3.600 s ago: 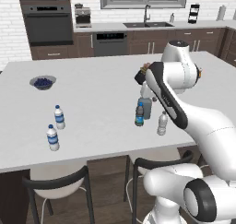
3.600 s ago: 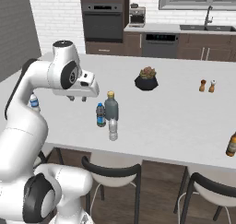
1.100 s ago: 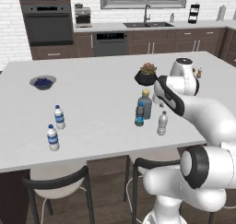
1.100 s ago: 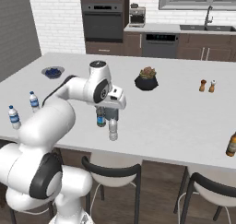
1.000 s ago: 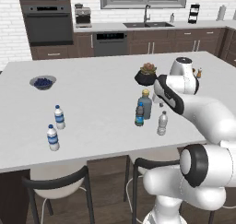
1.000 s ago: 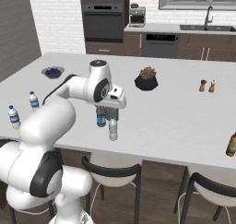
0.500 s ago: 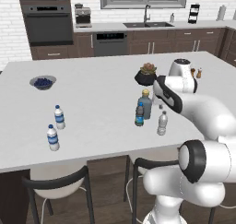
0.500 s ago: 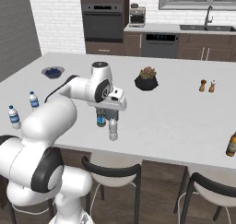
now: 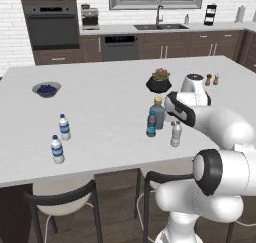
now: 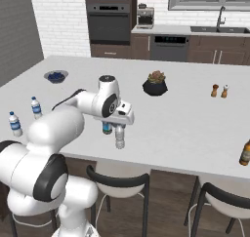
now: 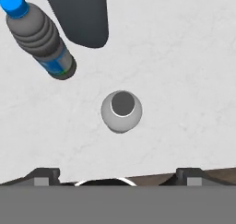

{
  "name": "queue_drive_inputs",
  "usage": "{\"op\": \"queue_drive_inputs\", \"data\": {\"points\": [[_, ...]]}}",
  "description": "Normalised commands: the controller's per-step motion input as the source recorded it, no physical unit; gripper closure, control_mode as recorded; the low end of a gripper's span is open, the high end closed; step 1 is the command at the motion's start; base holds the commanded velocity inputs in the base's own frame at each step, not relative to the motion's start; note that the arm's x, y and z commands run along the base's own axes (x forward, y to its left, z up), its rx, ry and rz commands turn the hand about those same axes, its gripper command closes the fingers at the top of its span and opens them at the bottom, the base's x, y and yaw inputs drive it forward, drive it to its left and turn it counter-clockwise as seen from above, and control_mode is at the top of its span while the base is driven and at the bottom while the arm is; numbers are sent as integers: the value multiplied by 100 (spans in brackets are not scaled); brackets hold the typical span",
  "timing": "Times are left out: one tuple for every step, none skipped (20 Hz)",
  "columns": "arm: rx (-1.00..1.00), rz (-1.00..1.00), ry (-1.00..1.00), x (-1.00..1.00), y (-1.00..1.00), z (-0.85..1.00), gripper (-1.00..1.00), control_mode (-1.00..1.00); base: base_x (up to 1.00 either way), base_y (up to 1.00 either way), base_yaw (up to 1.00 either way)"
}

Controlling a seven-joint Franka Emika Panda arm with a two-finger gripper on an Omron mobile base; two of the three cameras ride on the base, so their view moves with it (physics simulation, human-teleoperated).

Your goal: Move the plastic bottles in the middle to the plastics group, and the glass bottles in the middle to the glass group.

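Note:
A small clear unlabelled bottle (image 11: 121, 111) stands upright right under my gripper (image 11: 117, 177), seen from above between the wide-apart fingertips (image 11: 44, 174). The gripper (image 9: 176, 123) hovers open just over this bottle (image 9: 175, 134), not touching it. Left of it stands the dark bottle (image 9: 151, 125) with a blue-green label and, in the hand view, a blue cap (image 11: 12, 2). Behind that is the wider grey glass bottle (image 9: 158, 112). Two blue-capped water bottles (image 9: 64, 126) (image 9: 57, 149) stand far to the left. In the right base view the hand (image 10: 120, 126) partly hides the dark bottle (image 10: 106, 129).
A potted plant (image 9: 159, 80) sits behind the middle bottles, with salt and pepper shakers (image 9: 212, 79) beyond to the right. A bowl of blueberries (image 9: 46, 89) is at the far left. A brown bottle (image 10: 245, 153) stands at the counter's right end. Stools (image 10: 117, 182) line the front edge.
The arm has swung from higher up to over the middle bottles. In the last second the hand has settled slightly lower over the clear bottle. No bottle has moved.

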Motion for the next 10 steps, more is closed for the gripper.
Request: {"op": "queue_drive_inputs", "data": {"points": [[0, 0, 0, 6, 0, -26, -100, -100, 0, 0, 0], [0, 0, 0, 11, 0, -19, -100, -100, 0, 0, 0], [0, 0, 0, 14, 0, -9, -100, -100, 0, 0, 0], [0, 0, -2, 14, 0, 0, -100, -100, 0, 0, 0], [0, 0, -2, 16, -1, 0, -100, -100, 0, 0, 0], [0, 0, -2, 16, -2, 0, -100, -100, 0, 0, 0], [0, 0, -1, 19, -4, 0, -100, -100, 0, 0, 0], [0, 0, 0, 22, -4, 0, -100, -100, 0, 0, 0], [0, 0, 0, 23, -4, 0, -100, -100, 0, 0, 0], [0, 0, 0, 23, -4, 0, -100, -100, 0, 0, 0]]}}
